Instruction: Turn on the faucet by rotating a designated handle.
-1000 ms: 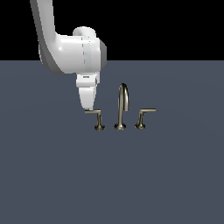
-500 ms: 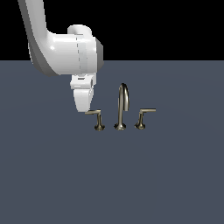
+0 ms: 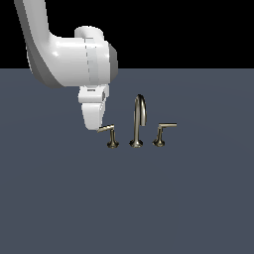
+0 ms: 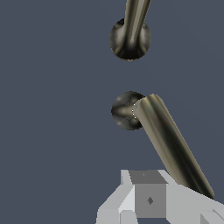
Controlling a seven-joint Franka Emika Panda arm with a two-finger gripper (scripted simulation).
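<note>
The faucet (image 3: 139, 121) stands mid-scene, a thin arched spout between two low levers. The designated handle (image 3: 107, 129) is the lever on the exterior view's left, a flat bar on a short stem with a flared foot. My gripper (image 3: 94, 125) hangs tip-down at the bar's free end, touching it or nearly so, fingers together and holding nothing. In the wrist view the designated handle (image 4: 168, 144) runs slantwise from its round foot to my gripper (image 4: 148, 205). The spout's base (image 4: 130, 39) shows beyond it.
The mirrored lever (image 3: 164, 127) stands on the exterior view's right of the spout. Everything sits on a flat dark grey-blue floor (image 3: 149, 208). My bulky white wrist and forearm (image 3: 74, 59) hang above and to the left of the faucet.
My arm has shifted to the exterior view's left and looms larger. The gripper tip has dropped slightly, and the handle's free end now slants a little lower.
</note>
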